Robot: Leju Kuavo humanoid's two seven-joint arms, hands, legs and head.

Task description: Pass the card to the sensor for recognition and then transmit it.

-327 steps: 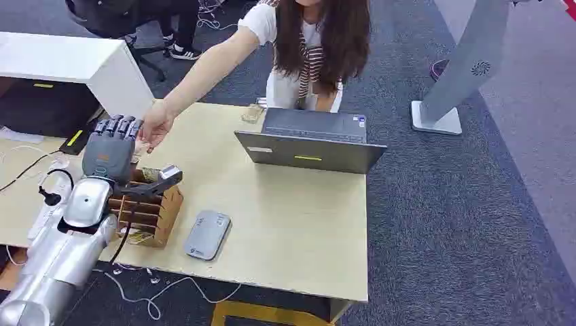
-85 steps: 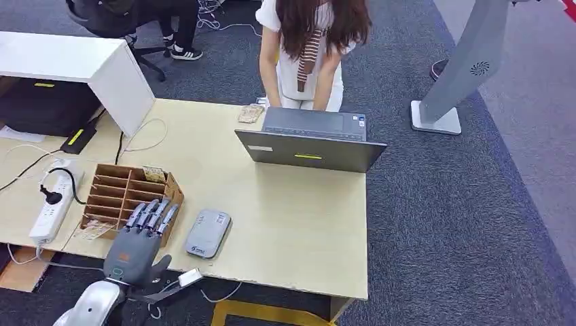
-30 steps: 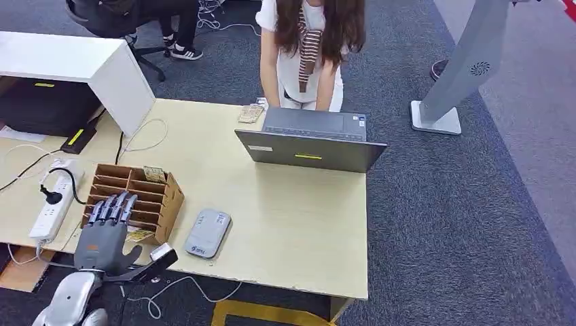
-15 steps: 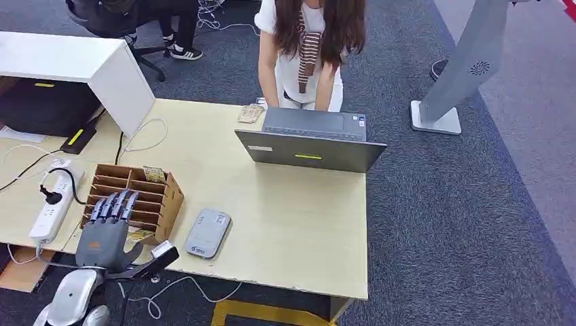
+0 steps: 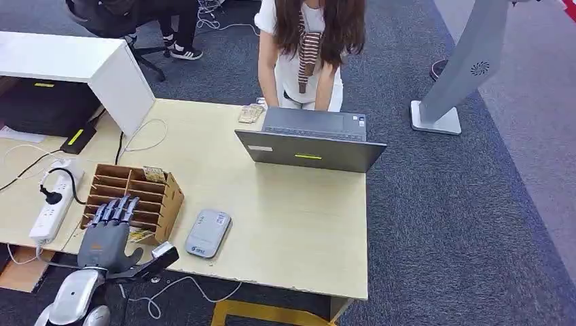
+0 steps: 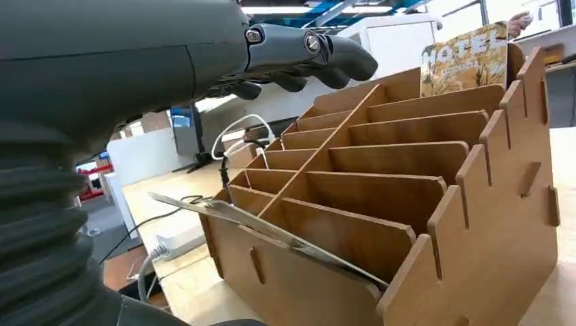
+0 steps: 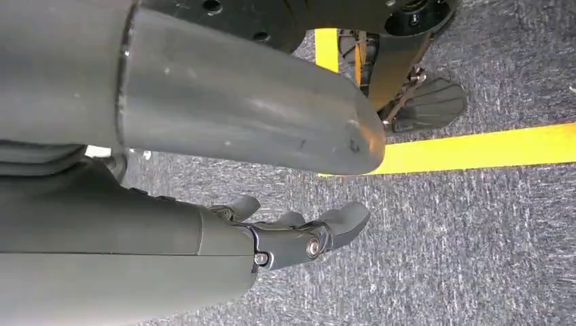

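Observation:
A wooden slotted card holder (image 5: 146,197) stands on the table's front left. One card (image 5: 141,236) lies tilted across its nearest slot; in the left wrist view that card (image 6: 265,227) rests on the front dividers. A second printed card (image 5: 153,174) stands in a back slot, its "HOTEL" print (image 6: 465,64) readable at the wrist. My left hand (image 5: 109,238) hovers at the holder's front edge, fingers (image 6: 306,54) stretched out over the slots, thumb out to the side, holding nothing. The grey card sensor (image 5: 208,233) lies right of the holder. My right hand (image 7: 299,234) hangs over the carpet, empty.
An open laptop (image 5: 312,142) sits at the table's far side with a person (image 5: 306,41) standing behind it. A white power strip (image 5: 53,200) and cables lie left of the holder. A white cabinet (image 5: 81,64) stands at back left. Bare tabletop (image 5: 292,224) spreads right of the sensor.
The person's arm has drawn back from the table. My left hand came down from above the holder, then shifted left to the holder's front; over the last second it barely moved.

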